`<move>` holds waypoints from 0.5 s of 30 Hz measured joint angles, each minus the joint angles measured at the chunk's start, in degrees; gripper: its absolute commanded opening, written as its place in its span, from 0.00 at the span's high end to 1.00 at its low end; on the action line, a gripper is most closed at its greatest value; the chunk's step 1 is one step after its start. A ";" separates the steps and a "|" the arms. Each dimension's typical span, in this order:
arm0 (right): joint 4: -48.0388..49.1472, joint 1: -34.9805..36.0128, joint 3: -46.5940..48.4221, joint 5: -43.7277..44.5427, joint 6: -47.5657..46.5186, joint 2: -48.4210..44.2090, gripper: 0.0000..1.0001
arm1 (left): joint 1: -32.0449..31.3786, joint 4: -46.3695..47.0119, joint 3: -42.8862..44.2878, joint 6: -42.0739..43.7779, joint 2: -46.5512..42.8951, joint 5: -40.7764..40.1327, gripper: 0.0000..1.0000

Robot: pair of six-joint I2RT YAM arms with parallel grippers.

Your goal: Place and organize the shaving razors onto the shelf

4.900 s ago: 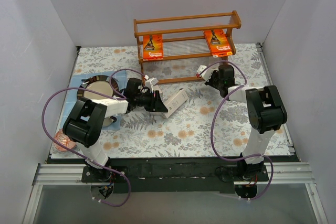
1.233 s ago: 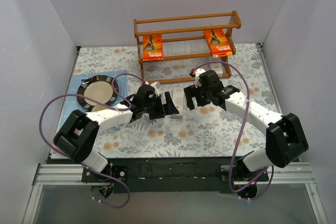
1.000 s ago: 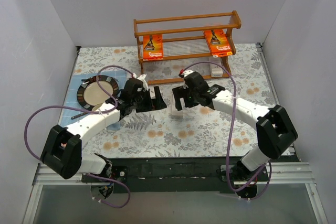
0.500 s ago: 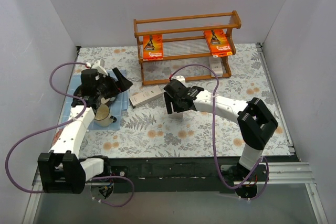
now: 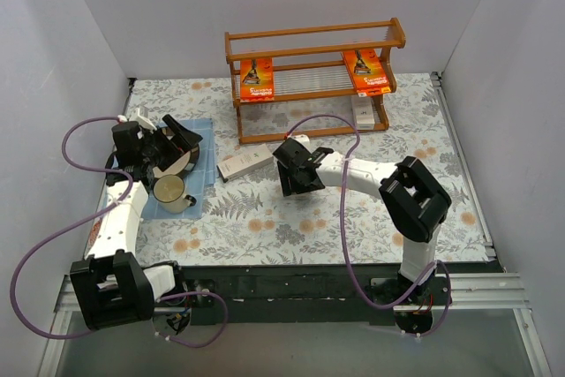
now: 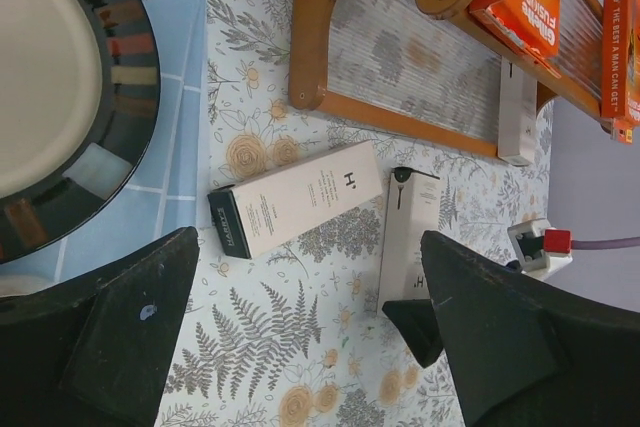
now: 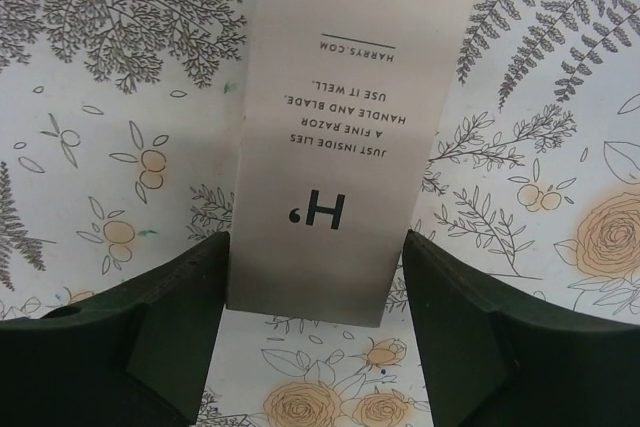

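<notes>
On the floral table cover (image 5: pixel 265 218), near the middle, two slim white razor boxes lie flat. The first white box (image 5: pixel 244 163) sits at an angle, just near of the shelf's left foot. The second white box (image 7: pixel 335 137) lies to its right, printed with an "H'" mark and "just inside lies a fine razor handle and blade". At the far side stands the shelf (image 5: pixel 313 37), an orange-brown wooden rack with tiers of pale rods. The third white box (image 5: pixel 362 110) rests at the right end of its lower tier. On the upper tier sit the left orange pack (image 5: pixel 256 79) and the right orange pack (image 5: pixel 366 71), one at each end.

From its base, the right arm folds at the elbow and reaches left across the table. The right gripper (image 5: pixel 298 176) points down over the second white box, its fingers (image 7: pixel 130 337) apart and straddling one end. Whether they touch the box I cannot tell.

Over at the left, the left arm stretches toward the far side. The left gripper (image 5: pixel 181 137) hangs above the plate (image 5: pixel 146 158) and blue mat (image 5: pixel 201 143), fingers spread wide and holding nothing. A mug (image 5: pixel 169 192) stands just near of the plate.
</notes>
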 measured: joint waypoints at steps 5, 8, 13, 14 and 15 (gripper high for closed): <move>0.37 -0.74 -0.57 -0.90 -0.48 0.57 0.43 | 1.18 0.22 -1.38 -0.68 -0.28 0.72 0.08; 0.87 -0.83 -1.07 -1.05 -1.31 0.04 0.46 | 1.70 0.57 -2.01 -1.33 -0.31 0.98 0.08; 0.52 -1.16 -1.86 -0.98 -2.97 -2.12 0.47 | 2.19 1.53 -3.02 -2.38 -0.31 1.51 0.08; 0.55 -1.20 -1.86 -0.96 -3.30 -2.97 0.47 | 2.25 1.75 -3.13 -2.47 -0.28 1.64 0.08; 0.55 -1.25 -1.86 -0.81 -3.56 -3.80 0.47 | 2.43 1.92 -3.19 -2.64 -0.28 1.86 0.08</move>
